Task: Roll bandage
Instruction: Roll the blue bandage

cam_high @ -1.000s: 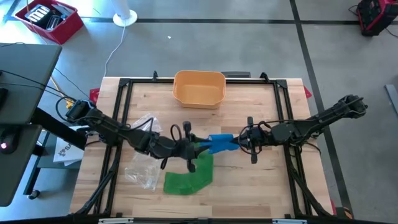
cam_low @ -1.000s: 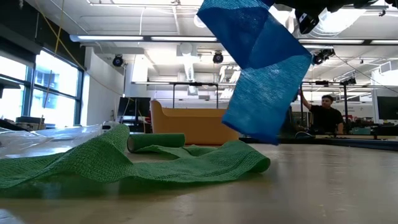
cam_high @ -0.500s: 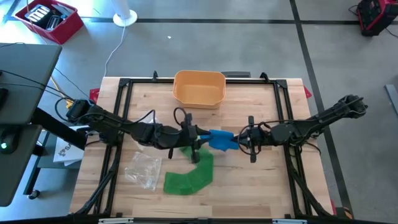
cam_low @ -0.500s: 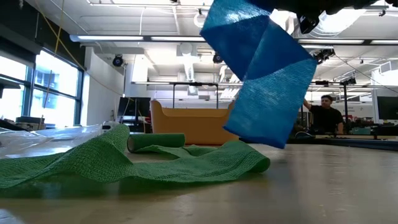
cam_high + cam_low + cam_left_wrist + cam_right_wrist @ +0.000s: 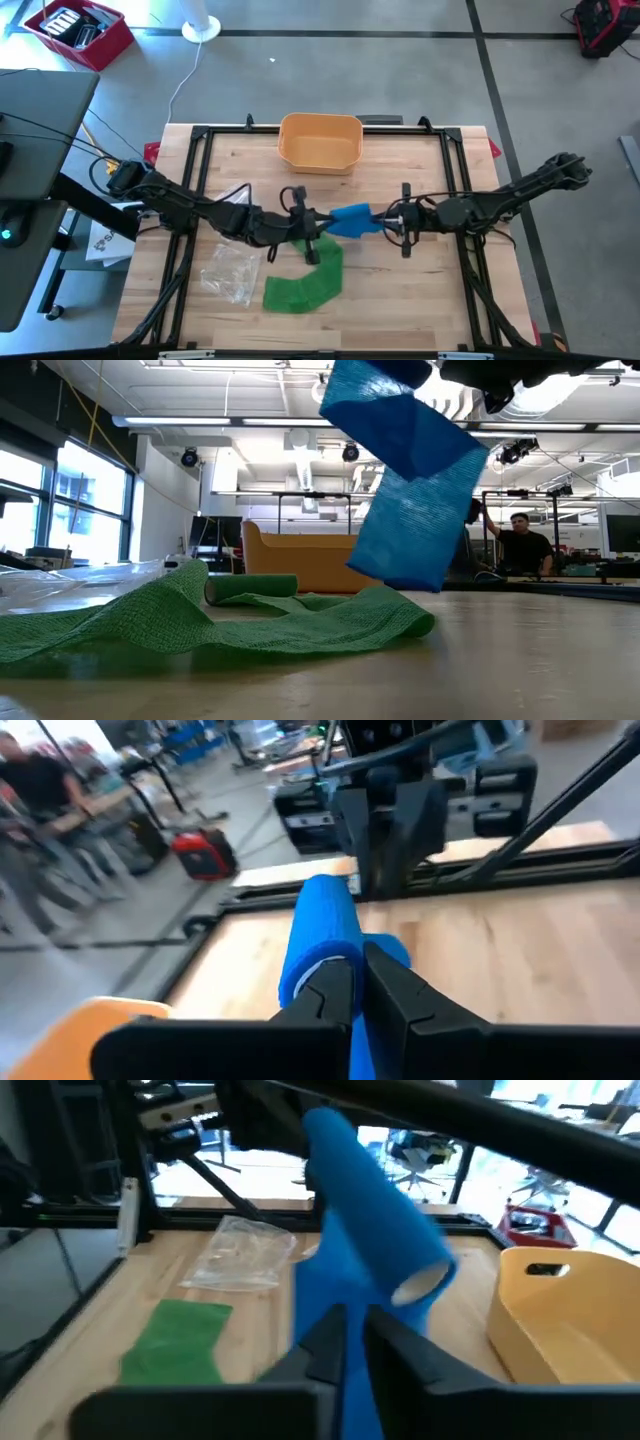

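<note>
Two dark jointed arms point(image 5: 200, 208), black cable loops

Blue woven bandage point(image 5: 349, 220); green woven bandage point(image 5: 306, 283). Orange-yellow bin point(image 5: 320, 142). Light wood table point(image 5: 420, 290), black frame; 2 dark arms.

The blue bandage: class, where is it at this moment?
In the high view the blue bandage hangs mid-table between the left gripper and right gripper, above the green bandage, before the yellow bin.

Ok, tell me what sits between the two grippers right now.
High view: the blue bandage spans the gap between left gripper and right gripper, lifted off the table.
</note>
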